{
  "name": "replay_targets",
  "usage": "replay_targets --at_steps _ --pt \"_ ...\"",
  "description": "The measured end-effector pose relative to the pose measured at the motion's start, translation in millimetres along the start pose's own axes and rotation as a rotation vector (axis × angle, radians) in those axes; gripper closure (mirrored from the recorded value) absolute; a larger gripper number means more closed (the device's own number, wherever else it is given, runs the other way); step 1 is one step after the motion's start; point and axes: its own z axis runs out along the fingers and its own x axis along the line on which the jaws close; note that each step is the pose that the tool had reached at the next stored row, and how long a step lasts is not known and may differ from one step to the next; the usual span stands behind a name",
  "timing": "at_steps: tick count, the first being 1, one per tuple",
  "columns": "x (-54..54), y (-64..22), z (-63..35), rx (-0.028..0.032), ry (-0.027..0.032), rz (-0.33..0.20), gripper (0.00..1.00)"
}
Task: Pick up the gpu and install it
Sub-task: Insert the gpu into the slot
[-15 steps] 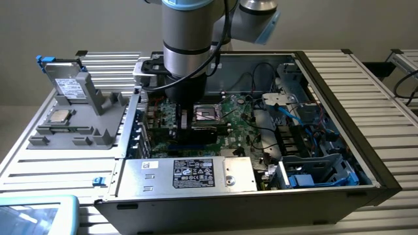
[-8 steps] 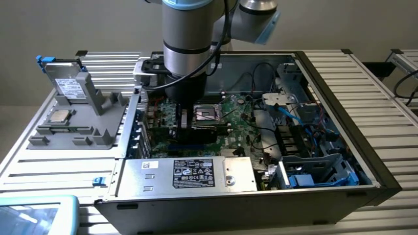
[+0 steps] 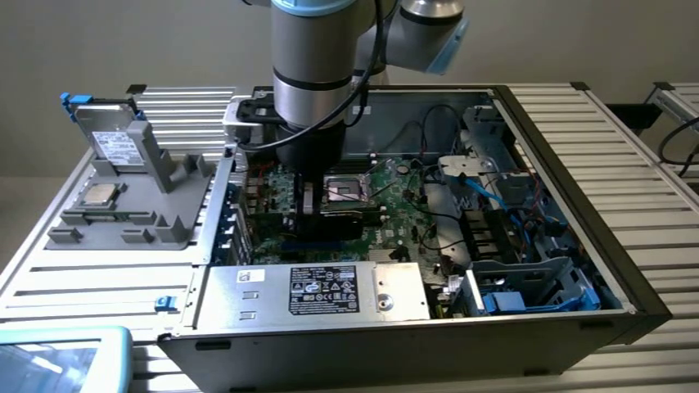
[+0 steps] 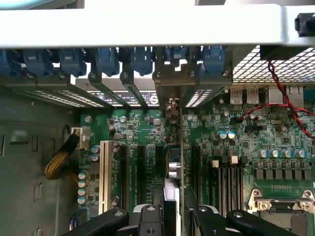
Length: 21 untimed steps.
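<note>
Slatted table (image 3: 611,155), computer case (image 3: 382,354), gpu (image 3: 340,223) inside

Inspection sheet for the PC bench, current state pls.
Surface: slatted table, open case on it.
Job's things: gpu edge-on over motherboard slots; seating unclear.
Clutter: grey fixture with drive and chip, beside case.
Grippers: claw shut on gpu, inside case.
Cables: blue cable, red-black wires, yellow bundle; all apart from gpu.
Surroundings: second table at the exterior view's right.
</note>
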Motion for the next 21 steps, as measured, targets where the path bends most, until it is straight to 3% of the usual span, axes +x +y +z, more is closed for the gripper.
replay_targets --at_steps 13,18,19,21 --pt "-1.4 0.9 3.7 -0.0024 -0.0001 -0.002 0.73" --pt "-1.4 0.7 5.8 -0.0112 0.0006 -0.002 0.73" --pt "-1.6 0.6 6.0 -0.016 0.0003 -0.003 0.73" --pt "-1.8 0.4 6.0 -0.0317 0.0007 -0.004 0.73"
